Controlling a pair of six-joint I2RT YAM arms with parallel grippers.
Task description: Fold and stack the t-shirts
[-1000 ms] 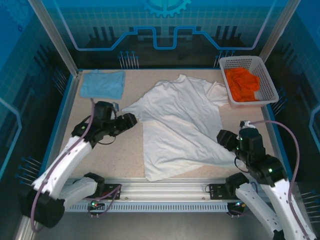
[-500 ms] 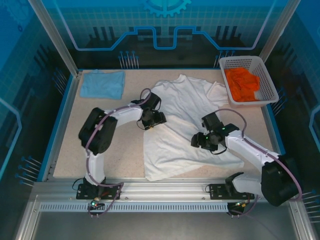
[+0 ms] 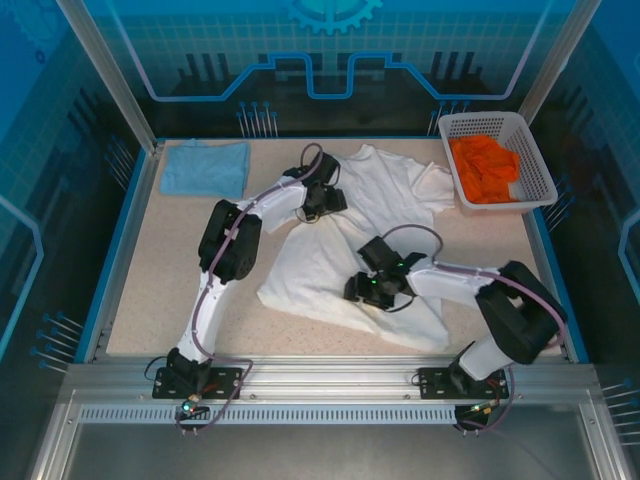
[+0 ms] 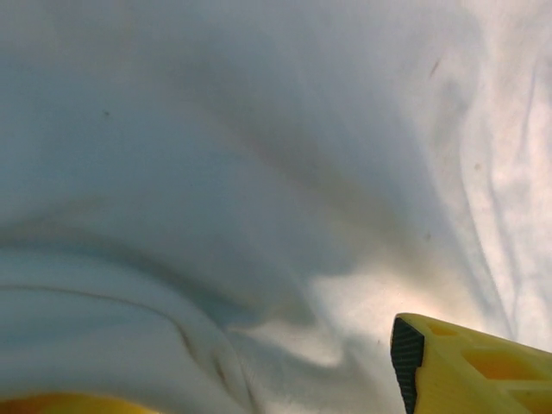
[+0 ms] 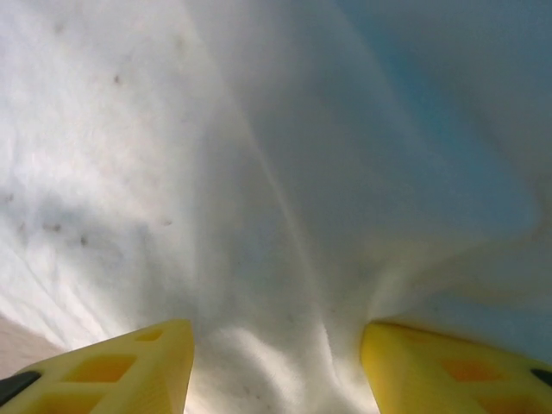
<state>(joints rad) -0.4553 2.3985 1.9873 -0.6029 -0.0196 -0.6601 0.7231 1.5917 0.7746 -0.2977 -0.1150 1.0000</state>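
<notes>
My left fingers and right fingers both parted, down on white shirt, gripping nothing — if I pinch here, may catch two layers, bunch cloth, skew fold.

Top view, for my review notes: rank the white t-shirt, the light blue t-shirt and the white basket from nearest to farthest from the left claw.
1. white t-shirt: directly under the left claw, mid-table.
2. light blue t-shirt: to its left, in the far left corner.
3. white basket: to its right, in the far right corner.
</notes>
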